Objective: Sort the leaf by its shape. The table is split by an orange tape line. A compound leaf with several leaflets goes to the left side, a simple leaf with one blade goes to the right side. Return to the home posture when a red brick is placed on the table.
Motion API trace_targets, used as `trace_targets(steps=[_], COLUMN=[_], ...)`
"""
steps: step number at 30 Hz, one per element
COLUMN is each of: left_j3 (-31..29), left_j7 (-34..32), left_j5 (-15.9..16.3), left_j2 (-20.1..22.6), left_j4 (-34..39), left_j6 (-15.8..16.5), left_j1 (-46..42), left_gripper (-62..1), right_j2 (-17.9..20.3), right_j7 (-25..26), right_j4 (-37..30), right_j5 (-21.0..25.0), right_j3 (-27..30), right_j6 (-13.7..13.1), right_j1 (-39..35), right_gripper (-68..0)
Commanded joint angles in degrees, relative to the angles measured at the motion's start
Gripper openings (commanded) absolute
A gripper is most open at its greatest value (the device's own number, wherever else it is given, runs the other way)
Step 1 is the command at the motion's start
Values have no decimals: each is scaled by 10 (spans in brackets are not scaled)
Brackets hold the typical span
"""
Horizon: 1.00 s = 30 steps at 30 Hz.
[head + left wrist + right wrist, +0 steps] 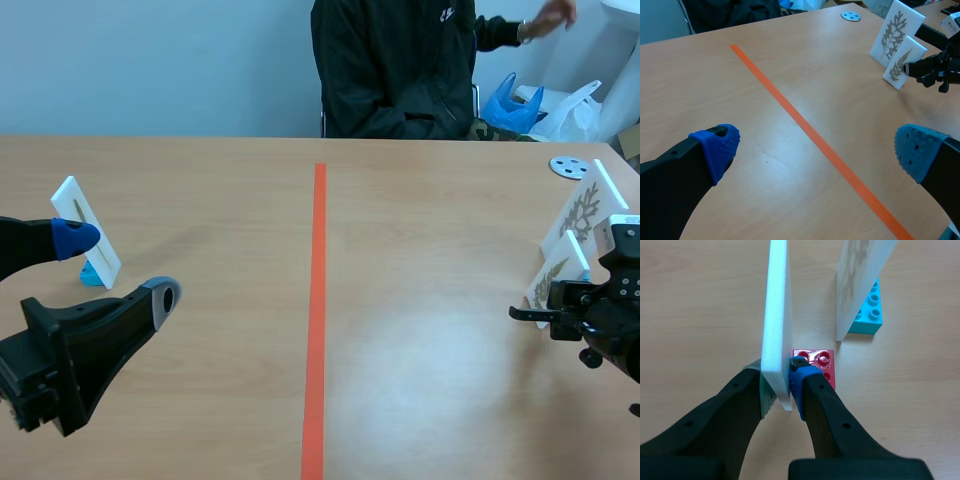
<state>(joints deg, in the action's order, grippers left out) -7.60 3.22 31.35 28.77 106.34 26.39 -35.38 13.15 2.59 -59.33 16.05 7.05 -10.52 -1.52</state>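
**Fern card, right side to left**

Right half of the table (pixel 420 330), well off the orange tape line (pixel 318 320), just nearer than the taller card (pixel 583 208): small compound-leaf card (pixel 555 278) clamped upright in the right jaws; left jaws gaping, empty. Lift straight up, dodge the neighbour, swing left past the tape, land flat on its red brick (pixel 821 362).

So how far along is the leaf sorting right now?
Done: a lone card stands left of the orange tape line; its leaf is too small to read. In hand: the right gripper is shut on the front fern-like card, right of the line. Still to do: carrying that compound leaf across, then the taller branched card behind it. The left gripper is open.
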Motion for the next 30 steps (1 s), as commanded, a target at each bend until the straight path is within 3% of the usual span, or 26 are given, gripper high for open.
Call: trace_targets(steps=[1,8,17,21,30], left_j3=[-3,-3,-3,-3,-3], left_j7=[-8,-7,-8,-8,-7], left_j5=[5,5,5,5,5], left_j2=[3,3,3,3,3], left_j4=[2,2,2,2,2], left_j6=[-1,-1,-1,-1,-1], left_j1=[3,10,13,13,13], left_gripper=[14,14,14,14,14], right_j2=[11,11,16,24,36], right_j7=[11,12,12,11,-26], right_j4=[-16,-16,-22,-53,-183], right_j5=[4,4,5,10,71], right_j3=[1,1,2,15,78], right_j6=[10,16,16,14,-62], right_j1=[10,10,10,-1,-54], right_gripper=[-660,-586,-424,-355,-237])
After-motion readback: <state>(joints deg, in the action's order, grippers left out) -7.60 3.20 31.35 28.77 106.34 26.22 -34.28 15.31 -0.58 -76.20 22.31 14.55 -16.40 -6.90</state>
